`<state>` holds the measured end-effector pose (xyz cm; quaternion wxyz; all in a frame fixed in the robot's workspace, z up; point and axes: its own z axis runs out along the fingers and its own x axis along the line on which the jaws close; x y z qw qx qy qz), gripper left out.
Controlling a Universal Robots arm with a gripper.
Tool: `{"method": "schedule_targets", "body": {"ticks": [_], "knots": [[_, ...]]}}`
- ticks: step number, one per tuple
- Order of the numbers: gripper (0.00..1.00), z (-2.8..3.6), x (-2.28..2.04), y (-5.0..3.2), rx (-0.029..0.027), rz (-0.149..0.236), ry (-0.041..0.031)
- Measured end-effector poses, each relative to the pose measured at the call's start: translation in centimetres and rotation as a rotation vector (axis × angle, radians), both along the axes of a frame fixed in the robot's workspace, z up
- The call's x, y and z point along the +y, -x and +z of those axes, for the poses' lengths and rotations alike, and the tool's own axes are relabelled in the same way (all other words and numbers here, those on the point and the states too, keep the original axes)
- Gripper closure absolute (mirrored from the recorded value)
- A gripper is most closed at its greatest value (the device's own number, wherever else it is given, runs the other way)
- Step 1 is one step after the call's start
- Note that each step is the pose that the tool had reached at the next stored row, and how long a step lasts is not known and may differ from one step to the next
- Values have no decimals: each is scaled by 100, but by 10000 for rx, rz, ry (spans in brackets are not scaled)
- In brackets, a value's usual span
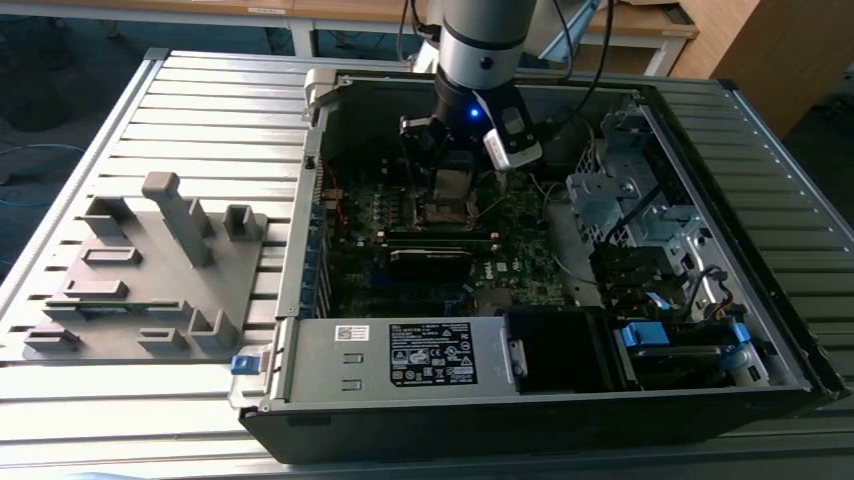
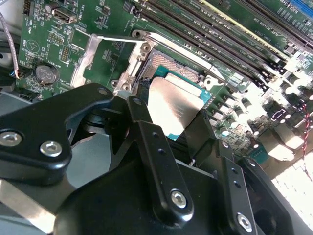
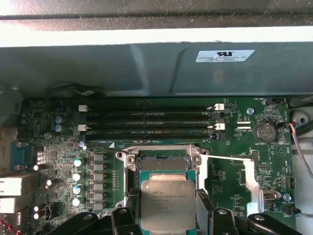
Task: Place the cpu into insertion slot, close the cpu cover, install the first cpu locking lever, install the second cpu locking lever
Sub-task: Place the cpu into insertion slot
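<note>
- Exterior view: a slatted metal tabletop (image 1: pixel 174 110) carries an open computer case (image 1: pixel 561 300), which covers the middle and the exterior view's right side of it.
- A grey moulded fixture (image 1: pixel 147 270) with upright holders lies near the tabletop edge on the exterior view's left, well apart from the arm.
- The robot arm (image 1: pixel 478 45) reaches down into the case from the far edge. Its gripper (image 1: pixel 450 190) hangs low over the motherboard (image 1: pixel 427 250), in the half of the case nearer the far edge.
- Second wrist view: two black fingers (image 2: pixel 142 127) pinch the cpu (image 2: pixel 171 105) by opposite edges, its silvery face up.
- The cpu sits just above the insertion slot (image 2: pixel 168 66) and overlaps its near part. I cannot tell whether it touches the slot.
- The cpu cover (image 2: pixel 84 58) is swung open beside the slot, and green board shows through its window. A coin battery (image 2: pixel 46 73) lies near the cover.
- First wrist view: the cpu (image 3: pixel 167 203) is clamped between the fingers, and the far strip of the insertion slot (image 3: pixel 164 164) is uncovered beyond it.
- The cpu cover (image 3: pixel 254 178) stands open beside the slot.
- Long memory slots (image 3: pixel 146 122) run across the board beyond the slot, toward the case wall.
</note>
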<state>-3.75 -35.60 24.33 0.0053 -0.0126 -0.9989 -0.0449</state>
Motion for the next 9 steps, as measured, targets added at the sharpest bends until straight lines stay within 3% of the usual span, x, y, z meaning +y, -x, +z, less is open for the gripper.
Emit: {"method": "schedule_targets", "body": {"ticks": [9], "knots": [[46,-16,0,0,0,0,0]]}}
